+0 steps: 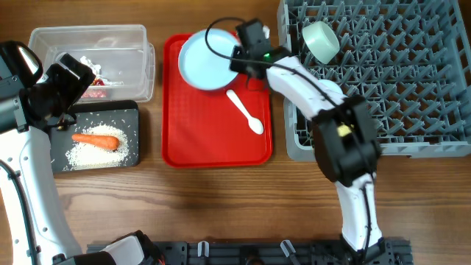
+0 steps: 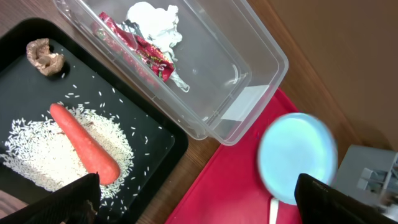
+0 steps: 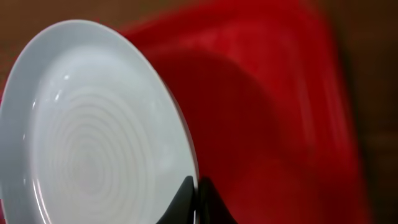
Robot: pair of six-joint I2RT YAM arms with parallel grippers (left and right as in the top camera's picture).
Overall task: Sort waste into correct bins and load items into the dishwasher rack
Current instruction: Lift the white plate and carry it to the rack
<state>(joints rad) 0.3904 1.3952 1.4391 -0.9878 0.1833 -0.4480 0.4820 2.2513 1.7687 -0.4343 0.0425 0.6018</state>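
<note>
Fingertips [image 3: 214, 211] of the right gripper [image 1: 237, 60] are closed on the rim of the pale blue plate [image 1: 202, 59], which is tilted on edge over the far end of the flat red tray [image 1: 213, 143]. Whether its lower edge touches the tray cannot be told. The left gripper [image 1: 70, 85] hangs with its jaws spread wide above the bins.

Everything sits on a brown wood-grain table [image 1: 221, 199]. A white plastic spoon [image 1: 245, 112] lies on the red tray. To the right, the grey dishwasher rack [image 1: 412, 81] has a grid of upright pegs and holds a mint bowl [image 1: 321, 40] and another pale dish; the picture edge cuts it off.

The clear plastic tub [image 2: 249, 74] holds a crumpled red-and-white wrapper [image 2: 140, 46] and white tissue [image 2: 152, 17]. Just beside it, the shallow black tray [image 2: 25, 81] holds an orange carrot [image 2: 84, 146] lying on loose rice grains [image 2: 34, 168], with a small brown lump [image 2: 45, 56] apart from them. From overhead, the left arm hides the lump and part of the tub. The wrist views blur the plate and the red tray behind it.
</note>
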